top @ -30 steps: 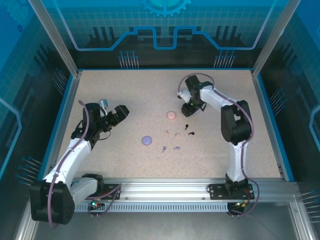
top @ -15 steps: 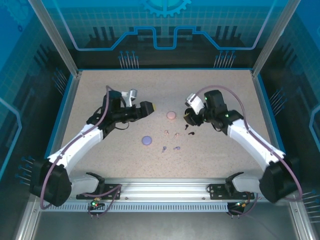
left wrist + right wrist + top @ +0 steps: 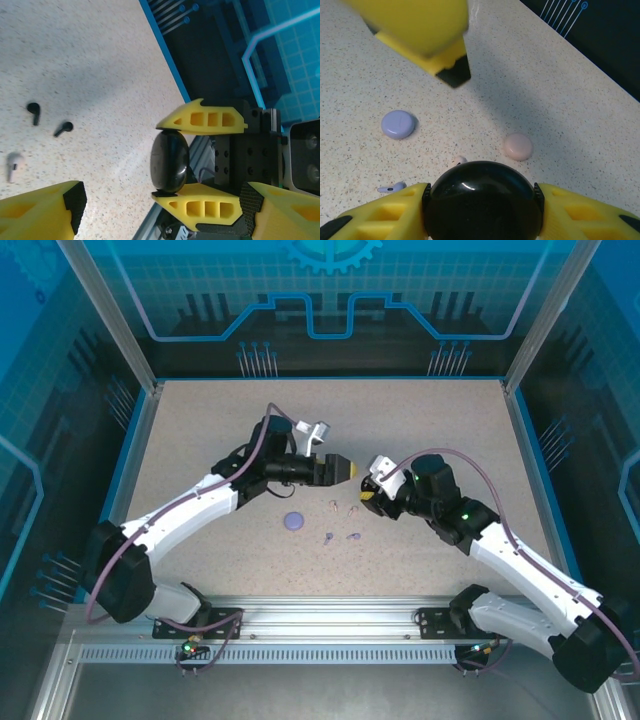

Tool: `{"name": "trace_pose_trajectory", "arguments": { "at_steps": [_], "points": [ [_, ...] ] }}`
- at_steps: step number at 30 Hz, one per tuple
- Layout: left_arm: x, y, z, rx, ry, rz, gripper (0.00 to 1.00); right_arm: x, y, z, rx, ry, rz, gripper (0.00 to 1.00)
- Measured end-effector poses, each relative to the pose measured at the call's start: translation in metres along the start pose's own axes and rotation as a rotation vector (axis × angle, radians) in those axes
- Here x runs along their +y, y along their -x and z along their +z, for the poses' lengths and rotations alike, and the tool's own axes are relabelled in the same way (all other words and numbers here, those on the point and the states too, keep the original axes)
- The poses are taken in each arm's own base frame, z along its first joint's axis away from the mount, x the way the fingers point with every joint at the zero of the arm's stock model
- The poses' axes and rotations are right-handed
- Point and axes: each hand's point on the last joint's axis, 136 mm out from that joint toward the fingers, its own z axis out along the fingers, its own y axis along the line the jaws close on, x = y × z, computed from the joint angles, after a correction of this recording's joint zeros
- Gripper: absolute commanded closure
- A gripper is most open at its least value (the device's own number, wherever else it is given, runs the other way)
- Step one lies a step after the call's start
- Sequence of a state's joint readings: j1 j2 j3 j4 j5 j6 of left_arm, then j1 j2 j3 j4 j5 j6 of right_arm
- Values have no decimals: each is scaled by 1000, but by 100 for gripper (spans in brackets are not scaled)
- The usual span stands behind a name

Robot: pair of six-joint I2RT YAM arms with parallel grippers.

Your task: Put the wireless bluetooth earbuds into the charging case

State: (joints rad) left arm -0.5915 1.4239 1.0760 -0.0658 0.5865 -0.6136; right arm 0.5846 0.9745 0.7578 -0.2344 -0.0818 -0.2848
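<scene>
The left claw (image 3: 343,468) reaches out over the middle of the speckled sandy table (image 3: 200,420), and its big yellow fingers (image 3: 45,210) are wide apart. The right claw (image 3: 371,494) is just beside it, nearly tip to tip. It is clamped on a shiny round black case (image 3: 482,202), with one yellow finger pressing on each side. The black case is held up in the air above the table. Down on the table lie two tiny black earbuds with little stems (image 3: 33,112), near each other but not touching. From the top view, two tiny pale pink earbuds (image 3: 333,506) lie side by side on the table, just below the two claws in the picture. Two tiny lilac earbuds (image 3: 328,537) lie a bit closer to the arm bases. A flat round lilac case (image 3: 293,521) sits on the table, just to the left of the pink and lilac earbuds. A flat round pink case (image 3: 518,146) sits on the table too, and in the right wrist view it is out past the black case. All the earbuds that can be seen lie loose on the table, outside the cases
</scene>
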Motion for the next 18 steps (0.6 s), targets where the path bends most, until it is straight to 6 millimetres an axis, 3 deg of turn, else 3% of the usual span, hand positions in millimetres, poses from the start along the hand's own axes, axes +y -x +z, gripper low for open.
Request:
{"name": "trace_pose_trajectory", "arguments": {
  "at_steps": [8,18],
  "points": [
    [-8,-18,19,84,-41,21,25,-1,1,-1,-3,-13,-4,51],
    [-11,-23,31,128,-68,33,43,2,1,4,3,-4,-10,51]
  ]
}}
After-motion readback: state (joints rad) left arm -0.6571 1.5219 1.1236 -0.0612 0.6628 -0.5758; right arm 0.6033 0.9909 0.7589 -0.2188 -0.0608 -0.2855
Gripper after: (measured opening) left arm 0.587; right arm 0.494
